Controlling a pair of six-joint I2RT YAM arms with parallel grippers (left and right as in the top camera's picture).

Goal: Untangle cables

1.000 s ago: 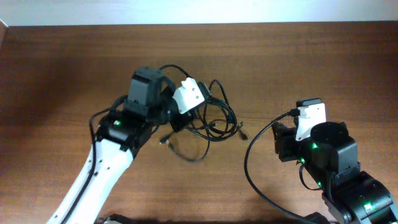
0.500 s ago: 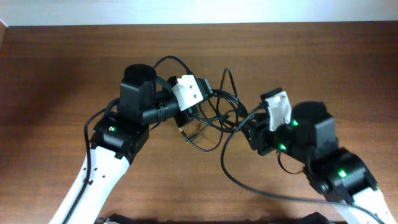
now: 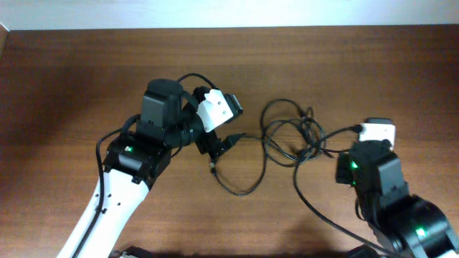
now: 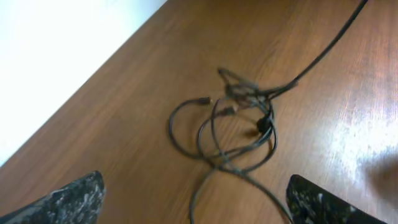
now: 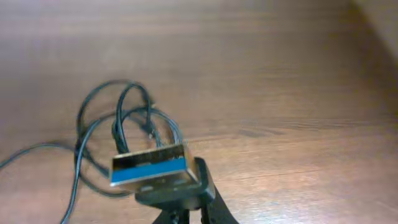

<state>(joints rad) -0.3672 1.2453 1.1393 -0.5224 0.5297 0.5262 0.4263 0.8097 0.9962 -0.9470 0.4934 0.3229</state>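
The cables (image 3: 290,136) lie as a loose black tangle on the wooden table between my arms. One long loop (image 3: 244,188) trails back toward my left gripper (image 3: 219,145). In the left wrist view the tangle (image 4: 239,124) lies ahead of my left gripper (image 4: 196,202). That gripper is open wide; one strand (image 4: 249,182) crosses the gap untouched. My right gripper (image 5: 186,208) is shut on the black body of a metal plug with a blue insert (image 5: 149,167). The rest of the tangle (image 5: 118,134) lies behind it on the table.
A thick black wire of the right arm (image 3: 305,201) curves over the table in front of the tangle. The right arm (image 3: 373,179) stands at the lower right. The table's far edge (image 3: 229,29) meets a white wall.
My left gripper has opened and let the cables go. My right gripper has shut on a plug and drawn back to the right, dragging the tangle rightward away from the left gripper.
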